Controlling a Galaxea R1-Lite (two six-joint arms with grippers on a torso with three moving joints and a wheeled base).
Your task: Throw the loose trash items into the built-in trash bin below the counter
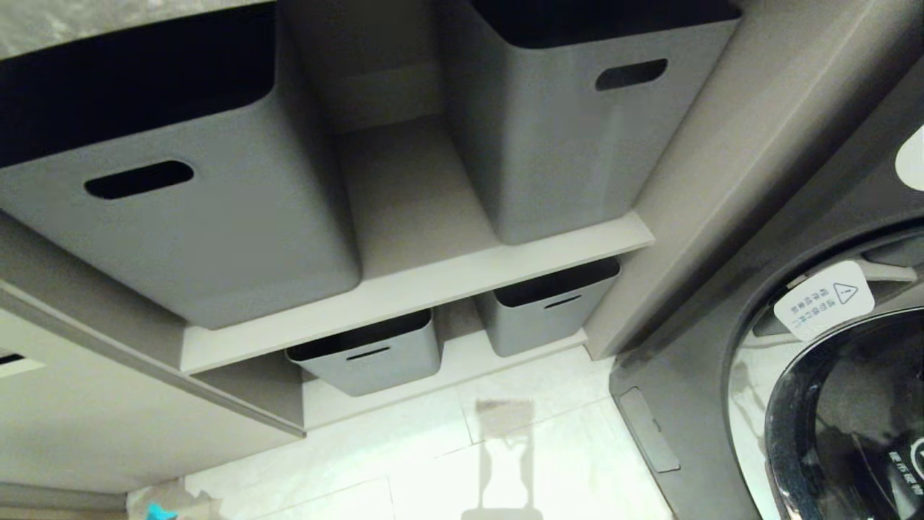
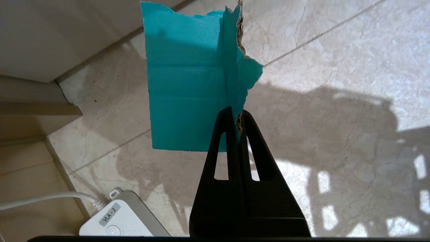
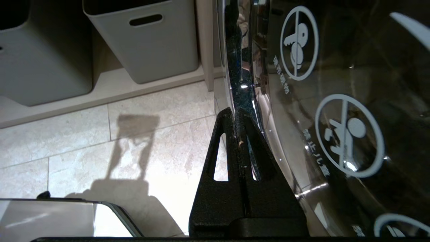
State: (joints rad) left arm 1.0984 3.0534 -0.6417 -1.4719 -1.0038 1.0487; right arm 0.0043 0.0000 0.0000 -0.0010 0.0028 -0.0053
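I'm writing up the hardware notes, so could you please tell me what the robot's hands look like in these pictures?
Both look alike. The left hand and the right hand each have two matte black, finely textured fingers that taper from a broad base to narrow tips, each finger with a long triangular cut-out. No cables or markings show on either. The arms themselves are out of view.

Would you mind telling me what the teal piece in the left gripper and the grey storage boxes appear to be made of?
Teal piece: likely printed cardboard, matte; its torn edge shows brown fibrous core. Grey storage boxes: probably moulded plastic, smooth satin walls, rounded corners, cut-out slot handles.
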